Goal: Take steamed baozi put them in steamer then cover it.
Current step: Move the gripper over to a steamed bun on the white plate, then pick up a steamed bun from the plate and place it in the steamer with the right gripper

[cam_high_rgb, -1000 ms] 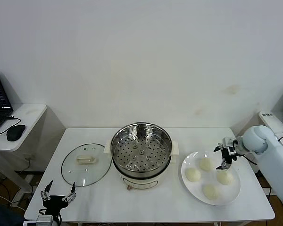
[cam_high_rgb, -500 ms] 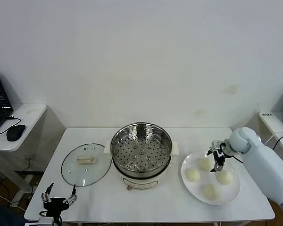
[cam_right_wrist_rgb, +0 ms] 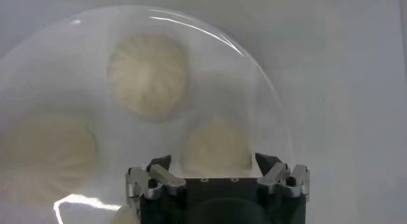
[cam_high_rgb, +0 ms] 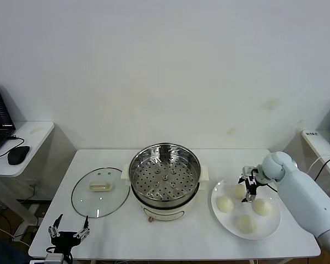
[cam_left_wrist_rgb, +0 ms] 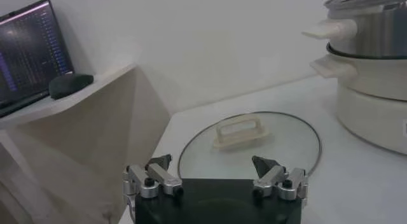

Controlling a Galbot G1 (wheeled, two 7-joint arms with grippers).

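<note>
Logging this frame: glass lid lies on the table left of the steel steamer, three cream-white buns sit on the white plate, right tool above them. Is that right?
One thing is off: the round white plate holds four cream-white buns, not three, as the head view shows. The rest stands: the clear glass lid lies on the table left of the shiny steel steamer, and the right tool is above the buns.

Open left tool (cam_left_wrist_rgb: 216, 174) just beside cover (cam_left_wrist_rgb: 249, 146)

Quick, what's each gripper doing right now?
Left gripper: open, holding nothing.
Right gripper: open, holding nothing, over a round cream-white bun.
</note>
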